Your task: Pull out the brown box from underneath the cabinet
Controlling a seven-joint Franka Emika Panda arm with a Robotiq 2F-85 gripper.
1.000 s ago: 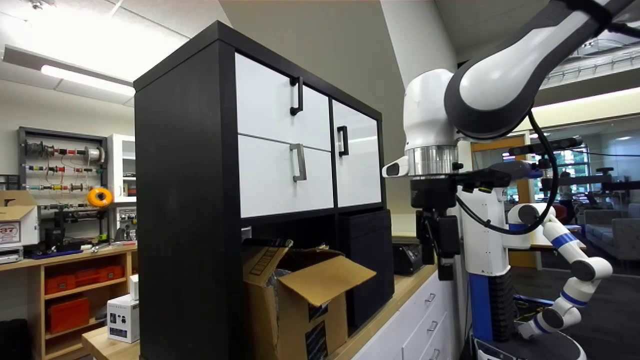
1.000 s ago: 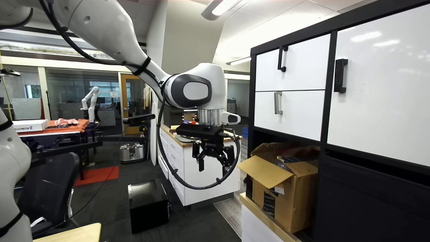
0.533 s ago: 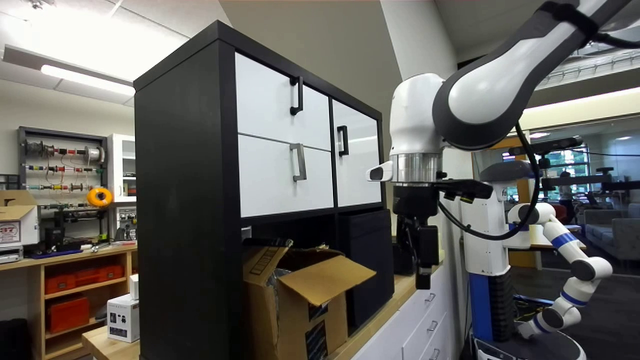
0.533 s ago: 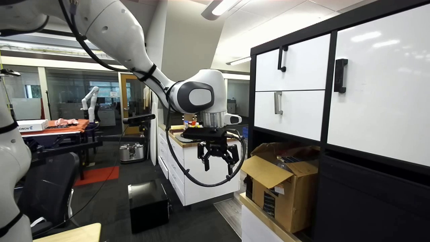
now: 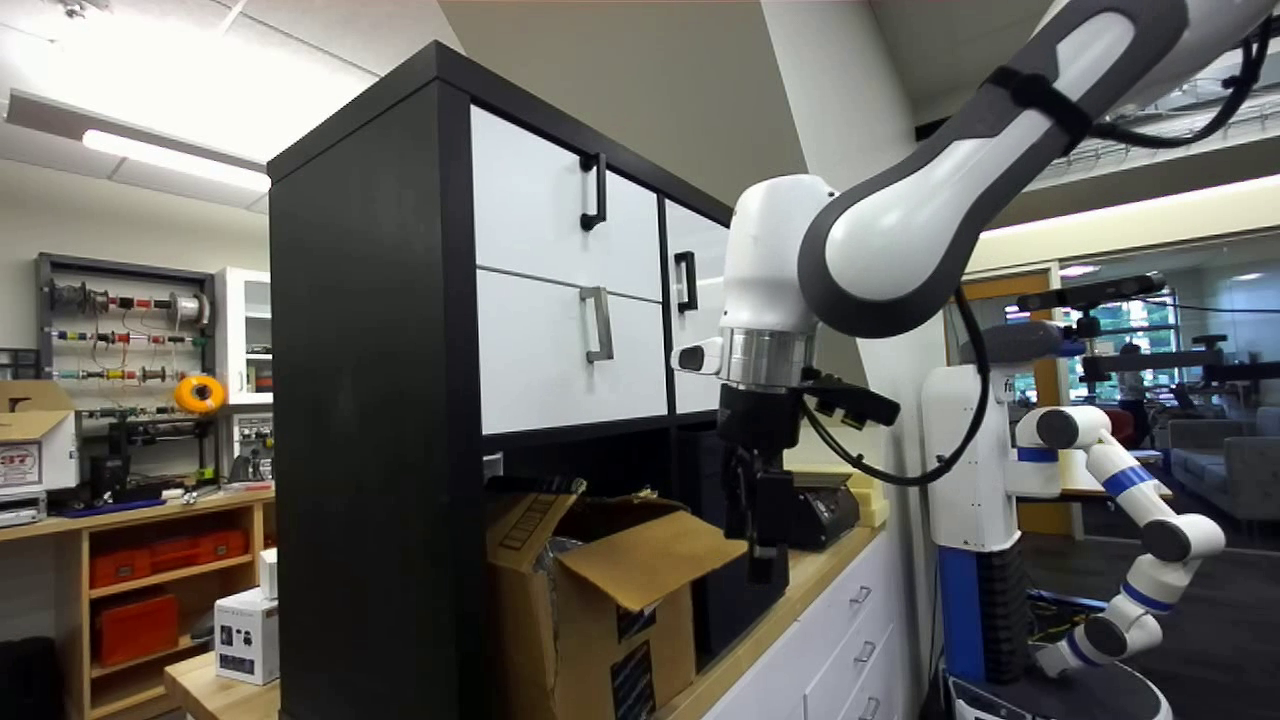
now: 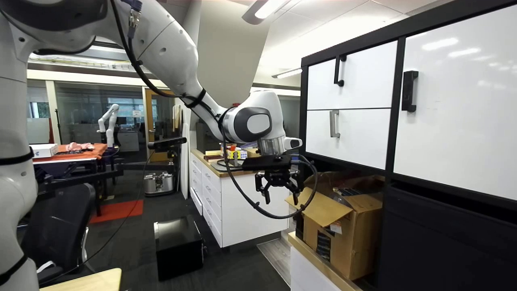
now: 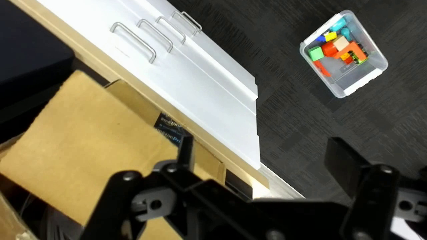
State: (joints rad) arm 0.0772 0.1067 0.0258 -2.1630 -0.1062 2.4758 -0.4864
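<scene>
In an exterior view the brown box (image 5: 590,640) ran off at the bottom, and the side panel of the cabinet (image 5: 385,360) hid part of one side. Its rear lay in the cabinet's shadow, beyond what we could make out, and its contents were hard to read. The arm (image 5: 770,270) covered part of the cabinet's far end, and in the wrist view the claw (image 7: 260,146) blocked part of the printed tape (image 7: 169,126) on the box.

We found the box upright in the cabinet's lower compartment, under the two drawers (image 6: 347,135) and beside a dark bin (image 6: 444,246); a white drawer unit carried the cabinet. The box's taped face pointed out from the cabinet, roughly parallel to its front, and a loose flap (image 6: 321,206) jutted the same way. With the depth hidden, we could not tell its long axis.

The claw hung in front of the cabinet, released, its fingers spread apart; whether one touched the flap, we could not say.
</scene>
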